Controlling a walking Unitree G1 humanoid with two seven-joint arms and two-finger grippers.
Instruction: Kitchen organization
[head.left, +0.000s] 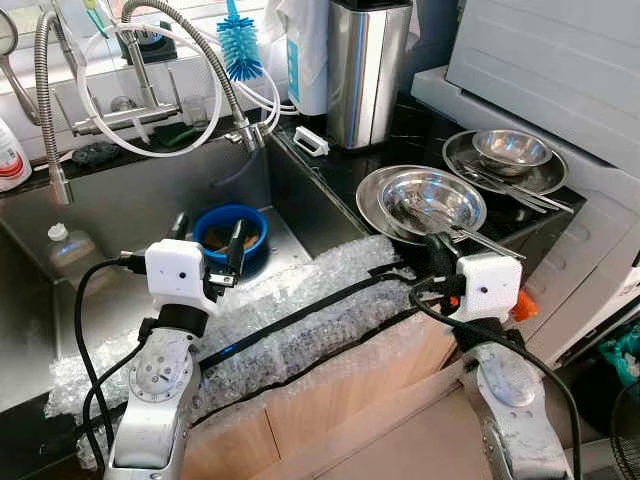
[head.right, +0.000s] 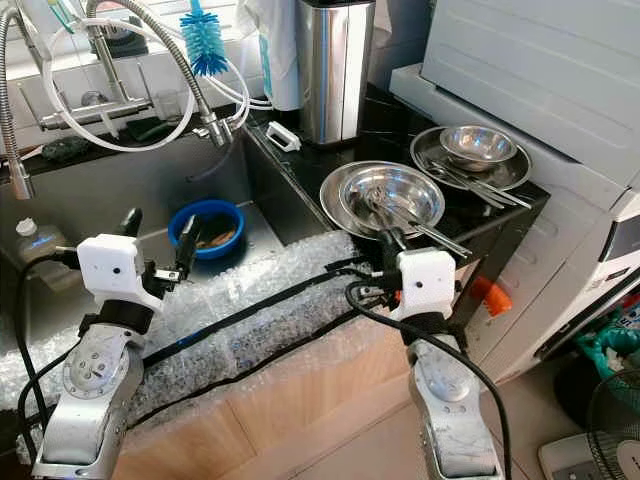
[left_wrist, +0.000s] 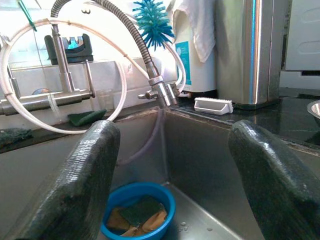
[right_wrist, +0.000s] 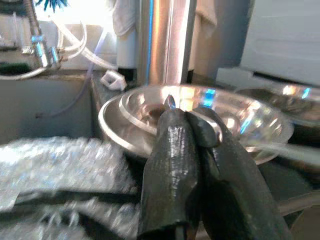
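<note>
left gripper (head.left: 208, 243): hovered over the sink (head.left: 130, 215), jaws wide apart with nothing between them, aimed toward the blue bowl (head.left: 230, 233)
right gripper (right_wrist: 192, 125): at the near rim of the big steel bowl (head.left: 430, 200), jaws pressed together on a thin metal utensil (right_wrist: 169, 102) whose tip poked out above the fingertips; which kind of utensil, couldn't tell
blue bowl: sat on the sink floor near the back right corner, brown stuff and a dark sponge (left_wrist: 141, 210) inside
big steel bowl: on the black table (head.left: 400, 135) right of the sink, nested on a wider steel plate, more utensils lying in it
small steel bowl (head.left: 511, 150): farther right on another steel plate (head.left: 549, 180), long utensils lying across it
bubble wrap (head.left: 300, 320): draped over the front edge of the sink, black straps running across it
faucet hose (head.left: 195, 50): curved down to the sink's back right corner
blue brush (head.left: 239, 45): upright behind the sink
steel canister (head.left: 365, 70): stood at the back of the table
white scrub brush (head.left: 310, 141): on the table beside the canister
plastic bottle (head.left: 68, 247): in the sink, left side
</note>
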